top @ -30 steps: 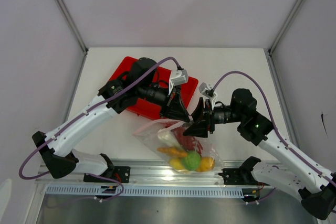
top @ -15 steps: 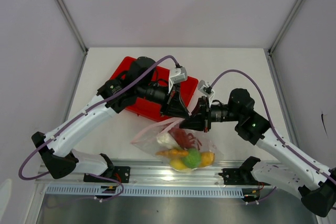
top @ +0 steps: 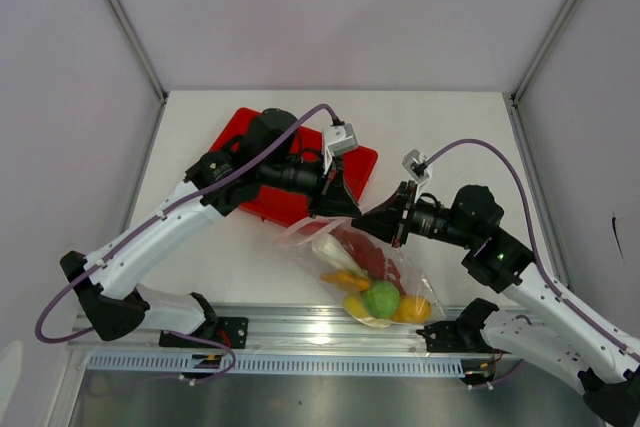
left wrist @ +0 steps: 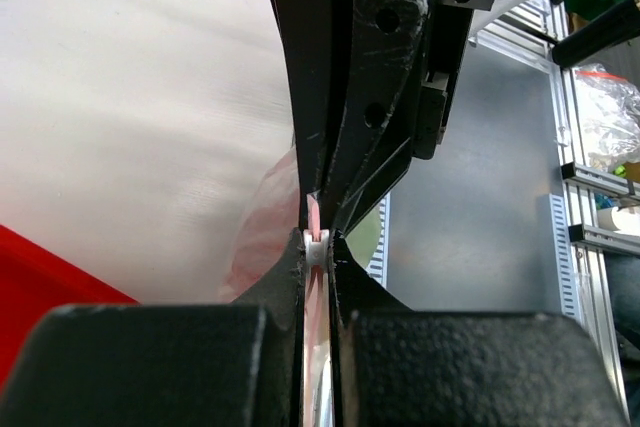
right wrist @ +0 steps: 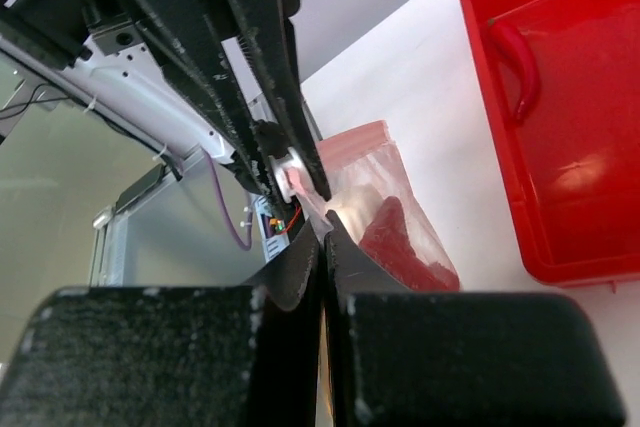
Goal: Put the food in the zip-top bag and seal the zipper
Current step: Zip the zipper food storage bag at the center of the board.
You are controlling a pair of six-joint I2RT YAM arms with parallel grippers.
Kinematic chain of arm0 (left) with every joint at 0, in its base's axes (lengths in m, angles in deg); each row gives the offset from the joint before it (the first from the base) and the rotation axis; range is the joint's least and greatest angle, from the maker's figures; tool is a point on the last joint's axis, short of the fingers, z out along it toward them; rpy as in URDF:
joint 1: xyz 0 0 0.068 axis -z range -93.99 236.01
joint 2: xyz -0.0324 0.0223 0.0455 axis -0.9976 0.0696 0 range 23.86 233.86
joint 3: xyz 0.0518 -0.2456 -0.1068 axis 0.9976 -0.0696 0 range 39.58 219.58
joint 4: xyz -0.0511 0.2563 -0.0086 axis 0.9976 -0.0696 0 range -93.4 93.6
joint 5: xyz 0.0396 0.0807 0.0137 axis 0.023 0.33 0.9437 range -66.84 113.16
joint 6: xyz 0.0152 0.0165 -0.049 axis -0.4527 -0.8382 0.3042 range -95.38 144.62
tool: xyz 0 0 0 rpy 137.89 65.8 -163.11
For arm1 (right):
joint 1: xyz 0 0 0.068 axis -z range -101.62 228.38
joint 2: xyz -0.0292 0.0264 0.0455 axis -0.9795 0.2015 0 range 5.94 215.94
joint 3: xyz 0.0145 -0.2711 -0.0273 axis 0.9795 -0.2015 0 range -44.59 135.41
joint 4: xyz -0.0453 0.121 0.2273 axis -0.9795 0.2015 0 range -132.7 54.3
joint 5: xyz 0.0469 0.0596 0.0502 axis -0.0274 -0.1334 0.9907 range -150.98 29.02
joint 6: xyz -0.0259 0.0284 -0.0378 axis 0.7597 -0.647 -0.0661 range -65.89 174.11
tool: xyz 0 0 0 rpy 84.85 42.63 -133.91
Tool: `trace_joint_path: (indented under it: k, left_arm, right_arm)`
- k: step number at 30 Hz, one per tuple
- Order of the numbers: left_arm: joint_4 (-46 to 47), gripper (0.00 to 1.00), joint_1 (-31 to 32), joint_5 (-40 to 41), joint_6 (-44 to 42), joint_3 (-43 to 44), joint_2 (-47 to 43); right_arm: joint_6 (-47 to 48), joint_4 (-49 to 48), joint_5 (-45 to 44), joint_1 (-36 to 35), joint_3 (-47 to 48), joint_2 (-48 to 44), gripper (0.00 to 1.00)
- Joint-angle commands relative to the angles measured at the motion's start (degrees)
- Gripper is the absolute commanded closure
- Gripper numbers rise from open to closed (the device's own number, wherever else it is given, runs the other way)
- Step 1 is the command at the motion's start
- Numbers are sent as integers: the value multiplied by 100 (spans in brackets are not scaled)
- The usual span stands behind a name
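The zip-top bag (top: 365,272) hangs near the table's front edge, held up by both grippers at its mouth. Inside show a green round fruit (top: 381,299), yellow fruits (top: 414,308), an orange piece (top: 338,277), red chillies (top: 372,259) and the white leek end (top: 328,246). My left gripper (top: 340,211) is shut on the pinkish-red zipper (left wrist: 314,215) at a small white slider (left wrist: 317,245). My right gripper (top: 377,224) is shut on the bag's mouth edge (right wrist: 352,137), facing the left gripper (right wrist: 290,162) a short way apart. One red chilli (right wrist: 518,65) lies in the red tray (right wrist: 590,197).
The red tray (top: 358,163) sits behind the grippers, mostly under the left arm. The metal rail (top: 300,332) runs along the table's front edge just below the bag. Enclosure walls stand at the back and both sides.
My right gripper has closed on the bag's mouth, close to the left gripper. The bag and its food have shifted right and slightly lower. The left arm barely moved.
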Motion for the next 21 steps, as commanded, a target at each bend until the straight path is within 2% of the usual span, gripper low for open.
trace_joint_path:
  k: [1,4,8,9,12,14,17,21]
  left_arm:
    - [-349,99,-28,-7,-51,19,-194]
    - [-278,99,-28,-34,-60,-192,-343]
    - [-24,99,-28,-244,-42,-193,-493]
    - [12,99,-28,-297,-42,-158,-493]
    - [-23,99,-28,-482,-16,141,-371]
    - [-58,99,-28,-587,2,361,-274]
    - [11,99,-28,-684,72,397,-229]
    - [153,99,-28,-702,134,300,-334]
  right_arm:
    - [-160,-532,-734,16,-1,-189,100]
    - [-257,-724,-437,16,-63,-110,100]
    - [163,-577,1027,33,226,346,100]
    - [365,-97,1302,33,523,469,92]
    - [1016,609,1717,24,929,786,58]
    - [1157,707,1770,24,1009,883,53]
    - [1193,761,1884,24,1115,1076,56]
    - [930,348,2262,-2,1036,1305,75]
